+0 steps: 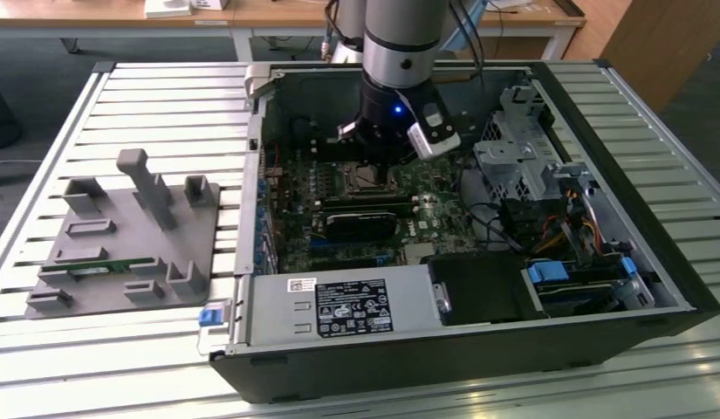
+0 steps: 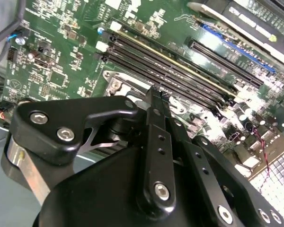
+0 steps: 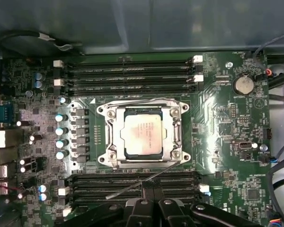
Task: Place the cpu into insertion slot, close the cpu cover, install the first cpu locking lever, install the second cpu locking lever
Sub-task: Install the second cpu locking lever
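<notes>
In the first wrist view the cpu (image 3: 143,132) lies flat in the insertion slot (image 3: 103,160), its silver-grey face up. The cpu cover (image 3: 111,137) is down around it. One thin wire lever (image 3: 142,100) lies along the socket edge beside the memory slots. A second lever (image 3: 132,187) sticks out at a slant from the opposite edge, with its free end over the other memory slots. My gripper (image 3: 151,191) is shut with nothing in it, its tips just beside that slanted lever. In the exterior view the gripper (image 1: 377,164) hangs inside the open computer case, right above the socket (image 1: 366,179).
Long black memory slots (image 3: 128,71) flank the socket on two sides. A black card (image 1: 360,223), a power supply (image 1: 336,305) and a metal drive cage (image 1: 523,157) with cables crowd the case. A grey fixture (image 1: 126,236) stands on the slatted table at the exterior view's left.
</notes>
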Controlling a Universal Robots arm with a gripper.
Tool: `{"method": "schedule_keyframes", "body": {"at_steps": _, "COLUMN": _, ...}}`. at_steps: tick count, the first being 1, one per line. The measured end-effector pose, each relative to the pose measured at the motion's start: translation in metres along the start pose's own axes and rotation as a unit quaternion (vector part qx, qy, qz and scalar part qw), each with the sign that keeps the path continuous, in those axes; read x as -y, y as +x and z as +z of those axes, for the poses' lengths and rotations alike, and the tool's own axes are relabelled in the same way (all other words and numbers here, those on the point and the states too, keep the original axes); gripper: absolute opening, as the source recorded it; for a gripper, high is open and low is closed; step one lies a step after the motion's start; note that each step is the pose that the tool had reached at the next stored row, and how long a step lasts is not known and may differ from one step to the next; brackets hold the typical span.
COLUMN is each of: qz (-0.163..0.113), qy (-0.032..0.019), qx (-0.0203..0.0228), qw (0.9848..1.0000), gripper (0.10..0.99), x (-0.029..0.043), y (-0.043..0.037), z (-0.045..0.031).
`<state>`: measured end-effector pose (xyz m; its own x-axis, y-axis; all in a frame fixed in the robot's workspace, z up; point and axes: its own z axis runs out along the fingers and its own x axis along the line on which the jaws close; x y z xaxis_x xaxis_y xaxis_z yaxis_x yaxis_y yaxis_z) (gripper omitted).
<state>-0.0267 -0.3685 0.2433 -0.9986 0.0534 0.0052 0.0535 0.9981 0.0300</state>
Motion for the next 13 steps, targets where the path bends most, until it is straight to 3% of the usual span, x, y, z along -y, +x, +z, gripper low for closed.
{"method": "schedule_keyframes", "body": {"at_steps": 7, "qz": 0.000, "qy": -0.0012, "qx": -0.0002, "qw": 1.0000, "gripper": 0.106, "x": 0.0006, "y": 0.0060, "z": 0.0009}}
{"method": "schedule_keyframes", "body": {"at_steps": 9, "qz": 0.000, "qy": -0.0072, "qx": -0.0004, "qw": 1.0000, "gripper": 0.106, "x": 0.0005, "y": 0.0062, "z": 0.0018}}
{"method": "schedule_keyframes", "body": {"at_steps": 13, "qz": 0.000, "qy": -0.0253, "qx": -0.0013, "qw": 0.9997, "gripper": 0.106, "x": 0.0016, "y": 0.0069, "z": 0.0028}}
